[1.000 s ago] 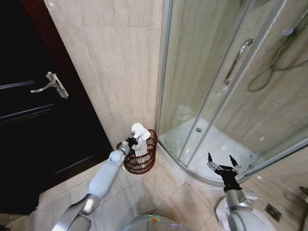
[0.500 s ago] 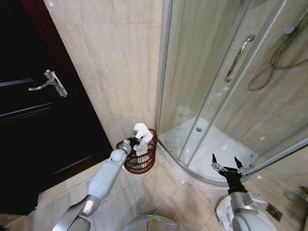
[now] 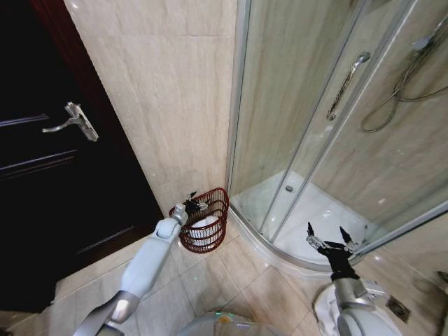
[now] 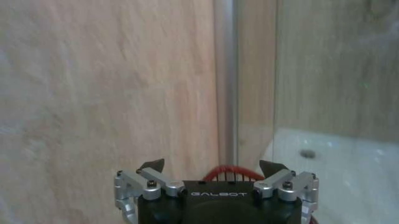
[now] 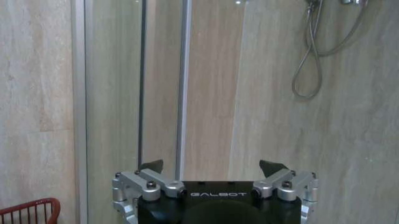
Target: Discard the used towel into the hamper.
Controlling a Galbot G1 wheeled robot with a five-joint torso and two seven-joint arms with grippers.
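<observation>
Bathroom corner, beige tile, dark door to one side, glass shower enclosure to the other. Head view: hamper stands on the floor against the wall, beside the shower's curved base; white towel lies inside it. Left gripper hovers just above the near rim, jaws spread and empty. Right gripper idles by the shower base, jaws spread.

Left wrist view: left gripper open above red wire.

Right wrist view: right gripper open, facing glass.

Risk: pulling back low, a jaw could snag the open weave and tip the hamper.
</observation>
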